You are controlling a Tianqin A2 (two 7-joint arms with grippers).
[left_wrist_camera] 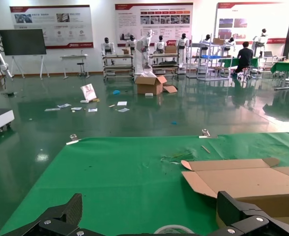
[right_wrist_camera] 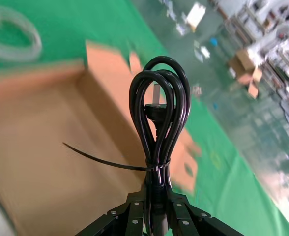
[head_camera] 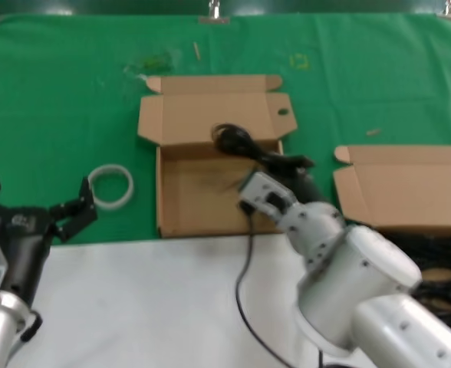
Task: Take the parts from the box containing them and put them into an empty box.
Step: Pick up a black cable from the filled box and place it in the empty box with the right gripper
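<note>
My right gripper [head_camera: 287, 163] is shut on a black power cord [head_camera: 237, 141] and holds it over the back right part of the empty box [head_camera: 181, 201], whose lid tab has a round hole [head_camera: 283, 112]. In the right wrist view the coil [right_wrist_camera: 159, 110], bound with a tie, stands up from the shut gripper [right_wrist_camera: 158, 206] above the bare box floor [right_wrist_camera: 41, 147]. The box containing the parts [head_camera: 400, 186] lies at the right, with more black cords [head_camera: 440, 264] in front of its lid. My left gripper [head_camera: 35, 205] is open and empty at the left.
A white tape ring [head_camera: 112, 186] lies on the green cloth between the left gripper and the empty box; it also shows in the left wrist view [left_wrist_camera: 174, 229]. A thin black cable [head_camera: 245, 284] trails over the white table front.
</note>
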